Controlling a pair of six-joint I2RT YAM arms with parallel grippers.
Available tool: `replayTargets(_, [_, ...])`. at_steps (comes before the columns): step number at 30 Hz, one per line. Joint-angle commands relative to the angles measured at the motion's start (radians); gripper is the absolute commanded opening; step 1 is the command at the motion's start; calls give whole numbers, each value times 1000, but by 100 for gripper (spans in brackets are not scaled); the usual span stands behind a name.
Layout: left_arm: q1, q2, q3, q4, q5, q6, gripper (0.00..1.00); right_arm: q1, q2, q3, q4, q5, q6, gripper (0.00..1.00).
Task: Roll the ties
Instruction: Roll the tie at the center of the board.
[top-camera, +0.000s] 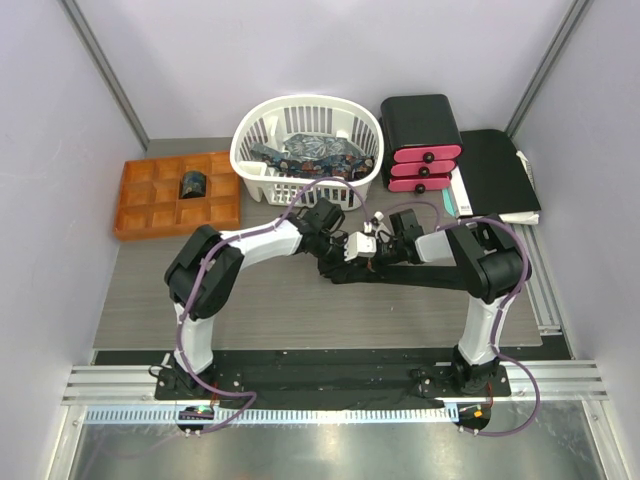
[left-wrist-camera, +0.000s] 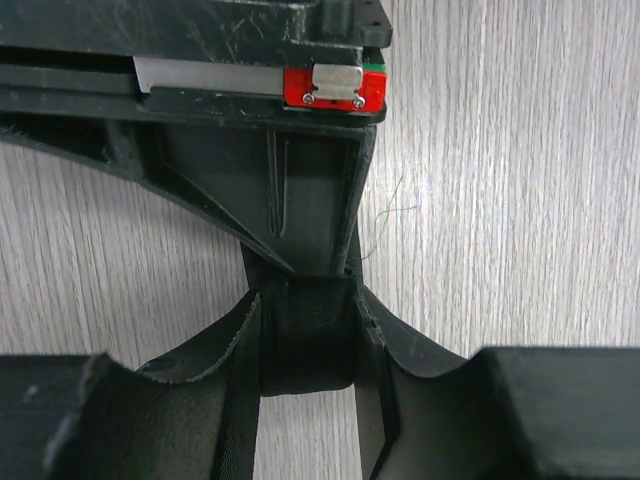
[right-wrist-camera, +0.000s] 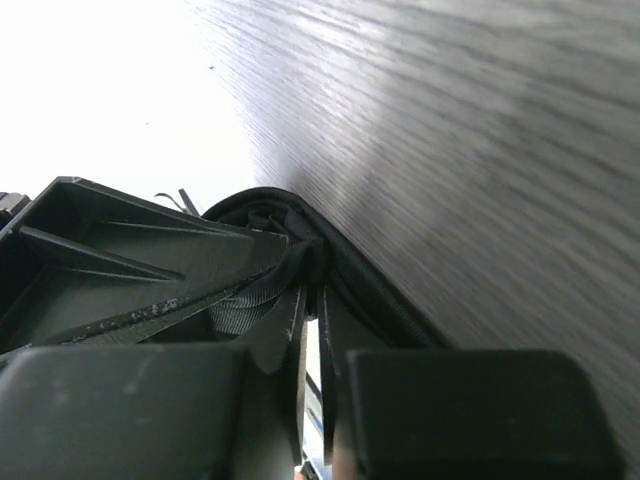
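**Rolling the black tie: how to keep the coil tight mid-table?**

Big picture: the grey wood table (top-camera: 150, 300) has a white laundry basket (top-camera: 250, 140) at the back holding the patterned ties (top-camera: 310, 152). Left of it is an orange compartment tray (top-camera: 140, 215) with one small rolled coil (top-camera: 192, 184) sitting in a cell. So I reckon one is done and there are plenty to go.

The one in hand is the black tie (left-wrist-camera: 300, 360). It lies on the table in front of the basket, running off to the right from my two hands at its left end.

My left gripper (left-wrist-camera: 305, 300) is pinching a folded bit of the fabric, with the cloth bunched up between the pads. My right gripper (right-wrist-camera: 308, 300) is pressed nearly together on a curled end of the same tie, low against the wood. It looks like the start of the roll, though I can't see how many turns are in there.

My plan:
- The right hand turns the coil while the left holds light tension, so the turns stack flat.
- Stay low to the table so nothing twists.
- Don't yank, or the pinched end might slip out and the roll would spring loose.
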Motion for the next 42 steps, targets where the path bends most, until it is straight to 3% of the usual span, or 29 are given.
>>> replayTargets(1, [-17,50,44,-118,-66,60,24,-23,-77,23,-162,76,-131,14])
replayTargets(5, [-17,63,38,-165,-100,69,23,-72,-148,83,-342,47,-249,19])
replayTargets(10, [-22,96,62,-205,-135,83,23,-102,-150,105,-385,34,-285,20])
replayTargets(14, [-29,122,96,-234,-153,83,23,-100,-150,54,-225,5,-156,24])
replayTargets(19, [-29,145,116,-250,-160,87,24,-69,-143,17,-84,-1,-51,37])
replayTargets(26, [-29,150,125,-265,-156,101,26,-23,-99,20,-23,10,-41,38])
replayTargets(30, [-29,150,127,-279,-149,127,29,-14,-67,26,-17,26,-57,30])
replayTargets(34, [-26,147,133,-305,-146,159,30,-14,-54,23,-46,54,-87,5])
replayTargets(37, [-14,127,122,-299,-140,173,38,-16,-50,13,-55,80,-96,1])
replayTargets(42, [52,51,127,-274,-74,135,59,-39,-12,-3,-68,112,-123,1])
